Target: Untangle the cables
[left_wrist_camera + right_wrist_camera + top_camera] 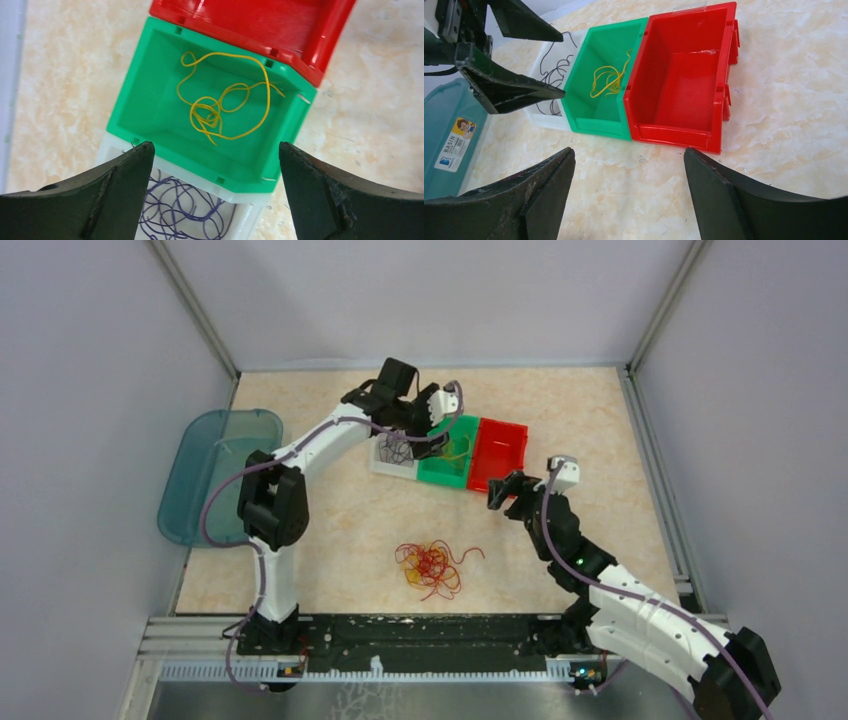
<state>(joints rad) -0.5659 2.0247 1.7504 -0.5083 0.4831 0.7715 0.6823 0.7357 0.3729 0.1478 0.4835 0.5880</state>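
Red and orange cables lie knotted in a tangle (430,568) at the middle of the worktop's near side, well apart from both arms, and the sorting is judged to be partly done. A yellow cable (220,107) is seen loose in the green bin (145,100), and a purple cable (175,210) in the white bin (247,212) just to its left. Nothing is held by the red bin (684,85) on the right. The left jaws are spread apart and empty above the seam between the white and green bins, on the far side of the worktop. The right jaws, likewise apart and empty, are poised just near of the red bin. With no cable gripped, the step in hand is judged to be the fetching of the next strand. For that move, one arm would have to be lowered to the tangle and a single outer loop pinched, while the rest is pinned by the other arm.
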